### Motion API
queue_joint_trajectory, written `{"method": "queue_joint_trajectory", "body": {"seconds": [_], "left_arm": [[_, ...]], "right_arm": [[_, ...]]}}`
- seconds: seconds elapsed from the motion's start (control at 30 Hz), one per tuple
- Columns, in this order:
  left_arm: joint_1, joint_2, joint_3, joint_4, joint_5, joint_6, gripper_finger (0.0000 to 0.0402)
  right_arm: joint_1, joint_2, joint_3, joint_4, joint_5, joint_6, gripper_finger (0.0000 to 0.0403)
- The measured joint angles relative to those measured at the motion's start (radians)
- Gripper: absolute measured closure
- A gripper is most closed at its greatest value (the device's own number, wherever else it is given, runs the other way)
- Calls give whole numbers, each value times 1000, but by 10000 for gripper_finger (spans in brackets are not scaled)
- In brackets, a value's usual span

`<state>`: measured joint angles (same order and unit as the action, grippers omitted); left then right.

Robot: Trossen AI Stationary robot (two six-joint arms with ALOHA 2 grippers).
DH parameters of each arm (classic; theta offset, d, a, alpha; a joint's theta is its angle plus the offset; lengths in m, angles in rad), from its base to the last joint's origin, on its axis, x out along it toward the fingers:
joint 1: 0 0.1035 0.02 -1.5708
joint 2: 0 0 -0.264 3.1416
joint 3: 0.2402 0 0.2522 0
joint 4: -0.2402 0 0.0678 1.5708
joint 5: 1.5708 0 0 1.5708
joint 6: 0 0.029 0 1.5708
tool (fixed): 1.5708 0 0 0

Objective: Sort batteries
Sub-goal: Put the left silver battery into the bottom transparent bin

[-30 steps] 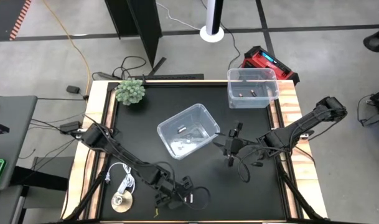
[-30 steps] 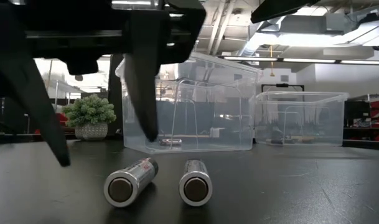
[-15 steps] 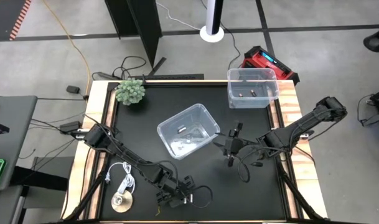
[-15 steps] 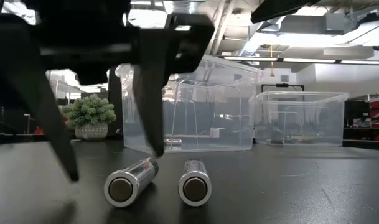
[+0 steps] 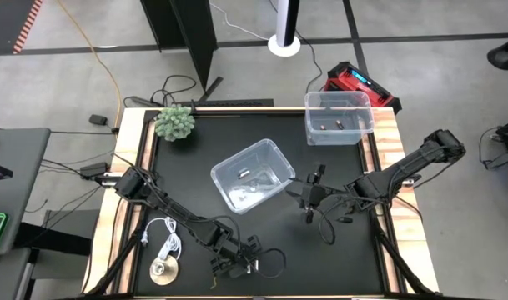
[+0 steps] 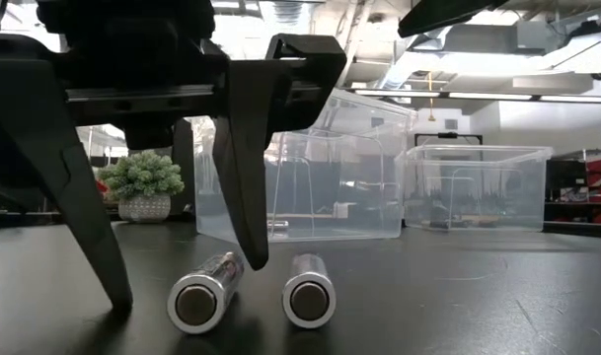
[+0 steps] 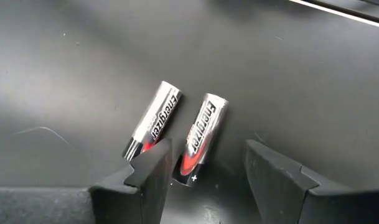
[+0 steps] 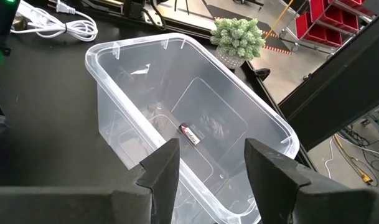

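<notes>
Two silver batteries with black ends lie side by side on the black table near its near edge, one [image 7: 201, 140] [image 6: 203, 298] beside the other [image 7: 153, 121] [image 6: 310, 294]. My left gripper [image 7: 208, 158] [image 5: 237, 263] is open and low over them, pointing down. Its fingers stand on either side of the first battery, and one fingertip [image 6: 253, 258] is in the gap between the two. My right gripper [image 8: 208, 180] [image 5: 308, 197] is open and hovers beside the middle clear bin [image 5: 249, 175], which holds a battery [image 8: 190, 134].
A second clear bin [image 5: 338, 117] with batteries inside stands at the far right corner. A small potted plant [image 5: 174, 122] sits at the far left corner. A white coiled cable with a round disc [image 5: 163, 254] lies left of my left gripper. Open black tabletop lies between the arms.
My left gripper has come down toward the two batteries and shifted slightly sideways, staying open; its fingertips are now close to the table around one battery. The batteries and my right arm have stayed where they were.
</notes>
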<state>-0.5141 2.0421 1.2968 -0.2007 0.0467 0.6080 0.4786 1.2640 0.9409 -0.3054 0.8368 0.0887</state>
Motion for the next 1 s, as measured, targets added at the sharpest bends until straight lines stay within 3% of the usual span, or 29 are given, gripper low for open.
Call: {"method": "queue_joint_trajectory", "body": {"seconds": [0.17, 0.67, 1.0], "left_arm": [[4, 1, 0, -12, 1, -43, 232], [21, 3, -5, -34, 57, -144, 358], [20, 4, 12, -69, 55, -130, 360]], "right_arm": [[0, 0, 0, 0, 0, -1, 207], [0, 0, 0, 0, 0, -3, 207], [-1, 0, 0, 0, 0, -2, 207]]}}
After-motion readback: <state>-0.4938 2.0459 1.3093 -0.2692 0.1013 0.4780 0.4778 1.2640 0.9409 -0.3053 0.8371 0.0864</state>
